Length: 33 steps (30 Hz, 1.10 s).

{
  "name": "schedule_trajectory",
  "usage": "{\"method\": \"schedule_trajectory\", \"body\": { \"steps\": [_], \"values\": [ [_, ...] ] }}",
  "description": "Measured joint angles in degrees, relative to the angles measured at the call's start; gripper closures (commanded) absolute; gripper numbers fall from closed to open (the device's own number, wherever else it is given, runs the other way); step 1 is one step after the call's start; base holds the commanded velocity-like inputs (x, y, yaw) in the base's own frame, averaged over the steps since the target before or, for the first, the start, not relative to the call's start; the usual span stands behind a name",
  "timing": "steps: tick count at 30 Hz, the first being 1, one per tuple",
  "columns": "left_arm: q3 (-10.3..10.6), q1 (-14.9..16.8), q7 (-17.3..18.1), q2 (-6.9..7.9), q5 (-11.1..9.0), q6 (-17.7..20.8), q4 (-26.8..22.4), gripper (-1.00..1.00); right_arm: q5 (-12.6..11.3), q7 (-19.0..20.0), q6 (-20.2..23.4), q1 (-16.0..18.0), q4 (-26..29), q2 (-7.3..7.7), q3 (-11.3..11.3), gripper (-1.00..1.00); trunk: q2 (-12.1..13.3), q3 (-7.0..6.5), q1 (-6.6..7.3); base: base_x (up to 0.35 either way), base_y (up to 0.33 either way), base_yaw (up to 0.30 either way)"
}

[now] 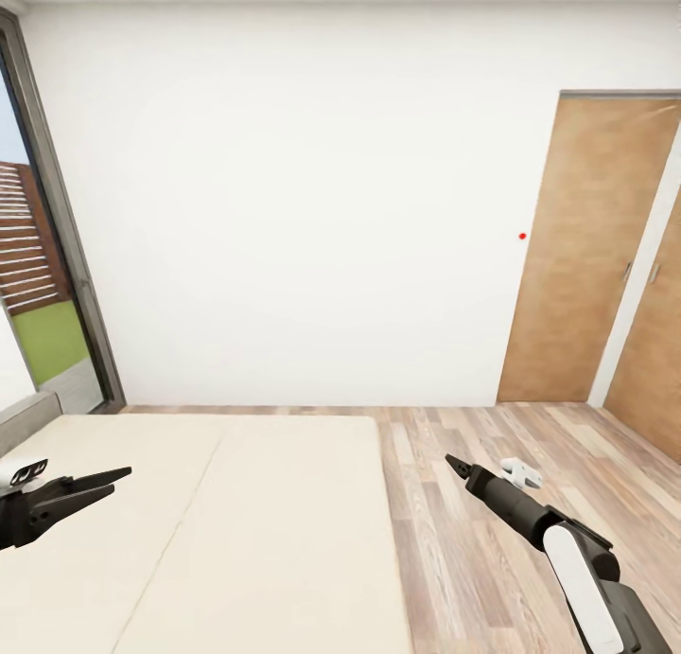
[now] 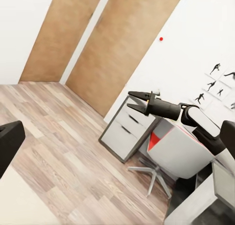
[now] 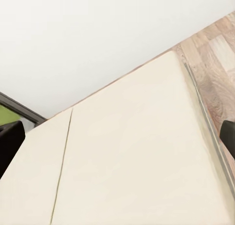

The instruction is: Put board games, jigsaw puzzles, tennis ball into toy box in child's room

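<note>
The bed (image 1: 236,521) lies below me, two cream mattress halves with a seam between them, and its top is bare. The right wrist view looks across the same mattress (image 3: 137,151). My left gripper (image 1: 118,481) hovers over the bed's left half, open and holding nothing. Beside the bed, my right gripper (image 1: 452,462) hangs over the plank floor; the left wrist view shows the right gripper (image 2: 129,99) with fingers apart and nothing between them. The toys, the toy box and the table top are out of view.
Two wooden doors (image 1: 586,256) stand at the right, and a dark-framed window (image 1: 47,285) at the left. Plank floor (image 1: 492,540) runs right of the bed. A grey drawer unit (image 2: 125,132), a swivel chair (image 2: 171,146) and black silhouette pictures (image 2: 218,83) lie behind the right arm.
</note>
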<state>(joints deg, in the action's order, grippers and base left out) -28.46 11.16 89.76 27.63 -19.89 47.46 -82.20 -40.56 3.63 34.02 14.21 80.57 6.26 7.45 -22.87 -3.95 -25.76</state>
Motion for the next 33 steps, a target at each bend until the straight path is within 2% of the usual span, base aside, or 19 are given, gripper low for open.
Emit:
{"method": "schedule_trajectory", "body": {
  "steps": [12, 18, 25, 29, 31, 33],
  "values": [
    [0.0, 0.0, 0.0, 0.04, 0.0, -0.1, 0.0, -1.00, 0.0, 0.0, -0.1, 0.0, 0.0, -0.03, 0.0, -1.00, 0.0, 0.00, 0.00, 0.000, 0.259, -0.045],
    [-1.3, 0.0, 0.0, -0.10, 0.0, 0.0, 0.0, -1.00, 0.1, -0.1, -0.2, 0.0, 0.1, -0.14, 0.0, -1.00, 0.0, 0.00, 0.00, 0.000, 0.269, -0.001],
    [-1.6, 0.0, 0.0, -0.13, 0.0, 0.0, 0.0, -1.00, 0.5, 0.0, -2.2, -0.3, 0.1, -0.48, -0.3, -1.00, 0.0, 0.00, 0.00, 0.000, 0.236, 0.000],
    [-1.0, 0.1, -1.3, -0.45, 0.8, -1.3, 1.3, -1.00, 1.2, -1.3, -2.0, -0.1, 0.8, -1.79, -1.6, -1.00, 0.0, 0.00, 0.00, 0.000, 0.000, 0.000],
    [-1.6, -0.3, -1.9, -0.35, 0.2, -1.0, 2.0, -1.00, 0.5, -1.3, -2.6, -0.4, 0.2, -2.43, -2.2, -1.00, 0.0, 0.00, 0.00, 0.000, 0.000, 0.000],
    [-2.3, -0.5, -1.9, -0.08, -0.2, -0.6, 2.3, -1.00, -0.1, -0.7, -3.1, -0.6, -0.5, -3.08, -1.6, -1.00, 0.0, 0.00, 0.00, 0.000, 0.000, 0.000]
  ]
}}
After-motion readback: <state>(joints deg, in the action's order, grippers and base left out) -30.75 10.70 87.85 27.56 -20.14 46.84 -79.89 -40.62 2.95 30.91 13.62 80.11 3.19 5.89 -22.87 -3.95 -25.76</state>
